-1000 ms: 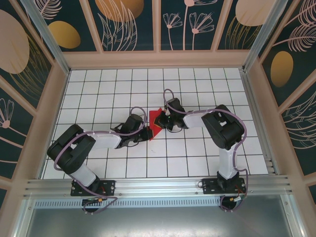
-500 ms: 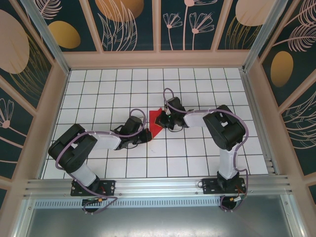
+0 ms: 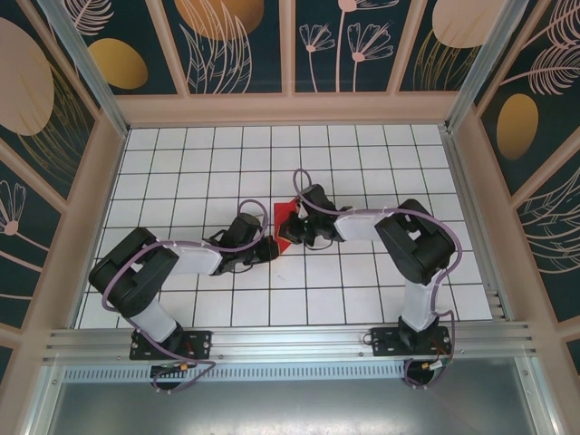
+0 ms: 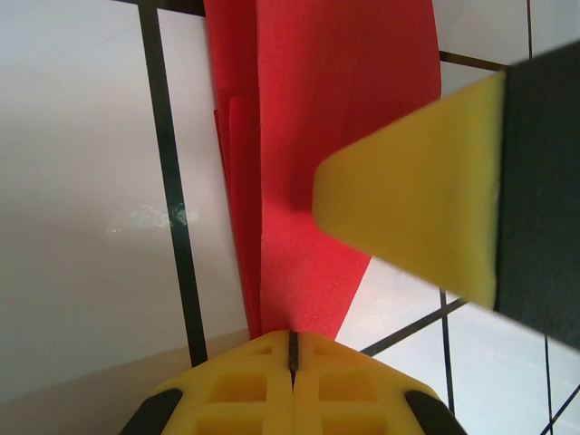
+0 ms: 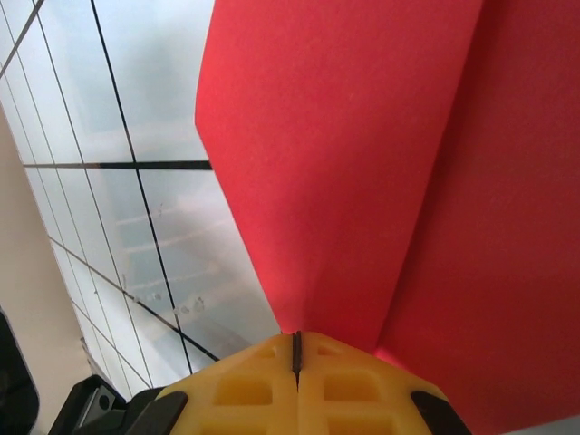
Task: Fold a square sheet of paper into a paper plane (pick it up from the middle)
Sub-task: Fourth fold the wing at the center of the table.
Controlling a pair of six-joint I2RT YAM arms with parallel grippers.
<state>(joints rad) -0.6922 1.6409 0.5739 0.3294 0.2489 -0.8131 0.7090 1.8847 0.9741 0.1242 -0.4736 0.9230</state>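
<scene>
Part-done | red paper (image 3: 286,217) is creased narrow, folding unfinished | left gripper (image 4: 292,353) (7 o'clock) and right gripper (image 5: 295,349) (3 o'clock) are clenched on it

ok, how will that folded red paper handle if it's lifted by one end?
Probably floppy: the folded red paper is thin, though the stacked layers along its edge in the left wrist view should stiffen it lengthwise. Likely very light, so a push may skid it across the glossy tiled table.
</scene>
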